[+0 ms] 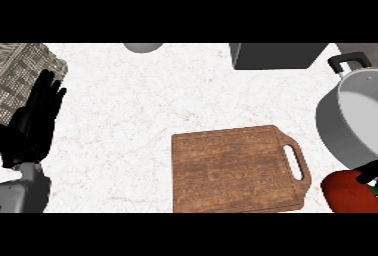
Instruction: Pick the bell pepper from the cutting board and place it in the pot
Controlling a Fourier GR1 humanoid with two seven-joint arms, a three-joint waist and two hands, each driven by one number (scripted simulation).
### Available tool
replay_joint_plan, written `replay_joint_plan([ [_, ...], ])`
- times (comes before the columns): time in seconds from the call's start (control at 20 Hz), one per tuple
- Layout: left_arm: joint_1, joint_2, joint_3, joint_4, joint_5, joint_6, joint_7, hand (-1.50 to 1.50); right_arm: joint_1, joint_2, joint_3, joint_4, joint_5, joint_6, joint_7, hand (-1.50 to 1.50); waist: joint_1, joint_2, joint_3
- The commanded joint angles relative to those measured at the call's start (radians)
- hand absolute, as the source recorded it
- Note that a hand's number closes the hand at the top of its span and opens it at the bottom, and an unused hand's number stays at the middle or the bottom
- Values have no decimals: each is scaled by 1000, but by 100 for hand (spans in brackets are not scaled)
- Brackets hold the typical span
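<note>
Touching the bell pepper point(348, 195) from above are right hand point(368, 175) fingers point(364, 177).

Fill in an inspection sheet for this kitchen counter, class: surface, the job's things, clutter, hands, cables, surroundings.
Surface: white marbled counter.
Job's things: wooden cutting board with nothing on it; red bell pepper off the board, just past its handle end at the lower right; pot at the right edge, no pepper in it.
Clutter: wicker basket top left; pale round item at the top edge; dark grey box top right.
Hands: left hand open, fingers up, resting at the left edge; right hand mostly out of view, fingers curled on the bell pepper.
Cables: nothing seen.
Surroundings: a strip of grey-brown seen beyond the counter at the top right corner.
</note>
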Motion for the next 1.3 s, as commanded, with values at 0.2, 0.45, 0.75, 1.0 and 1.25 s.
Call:
replay_joint_plan([
  [0.2, -29, -35, -41, 19, -54, 38, -9, 0, -122, -58, -343, 204, -483, 92, -115, 150, 11, 2, 0],
  [0.45, -60, -21, -31, 10, -35, 23, 13, 0, -264, -121, -398, 542, -413, 65, -301, 150, 28, 6, 0],
  [0.75, -26, -31, -38, 17, -15, -5, -2, 0, -363, -231, -402, 785, -126, -85, -341, 150, 43, 9, 0],
  [1.0, -53, -12, -10, 27, -17, -2, -2, 0, -546, -241, -381, 1132, -98, -148, -481, 150, 36, 7, 0],
  [1.25, -60, -25, -25, 44, -35, 8, -9, 0, -619, -189, -404, 1392, -170, -134, -558, 150, 37, 9, 1],
])
